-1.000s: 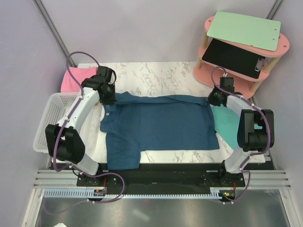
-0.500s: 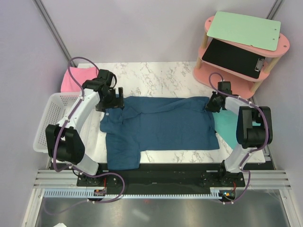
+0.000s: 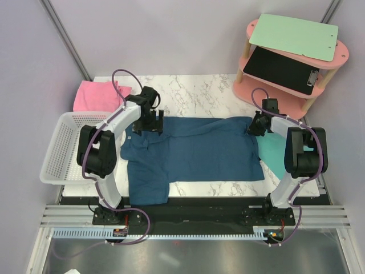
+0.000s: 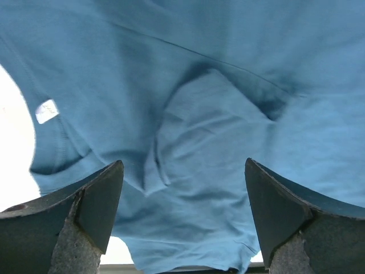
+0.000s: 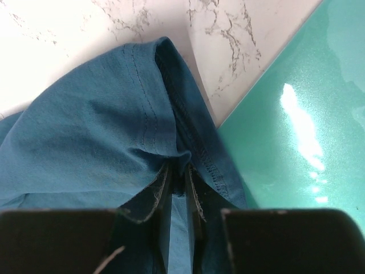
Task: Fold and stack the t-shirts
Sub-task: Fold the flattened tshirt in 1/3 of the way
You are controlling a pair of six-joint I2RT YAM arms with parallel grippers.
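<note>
The dark teal t-shirt (image 3: 194, 148) lies spread on the marble table (image 3: 194, 94), its far edge folded over. The pink t-shirt (image 3: 94, 95) sits bunched at the far left corner. My left gripper (image 3: 149, 127) hovers over the teal shirt's far left part. In the left wrist view it (image 4: 182, 164) stands wide open, with rumpled teal cloth (image 4: 217, 131) below and nothing between the fingers. My right gripper (image 3: 254, 127) is at the shirt's far right corner. Its fingers (image 5: 179, 165) stand a narrow way apart, with a fold of the hem (image 5: 171, 114) lying at the tips.
A turquoise mat (image 3: 276, 151) lies under the teal shirt's right edge and shows beside the hem (image 5: 296, 114). A white basket (image 3: 48, 160) stands at the table's left. A pink shelf (image 3: 339, 54) holding two clipboards stands at the far right.
My left gripper let go of the teal shirt's far left edge, opened wide and swung right over the shirt. My right gripper's jaws parted slightly at the far right corner.
</note>
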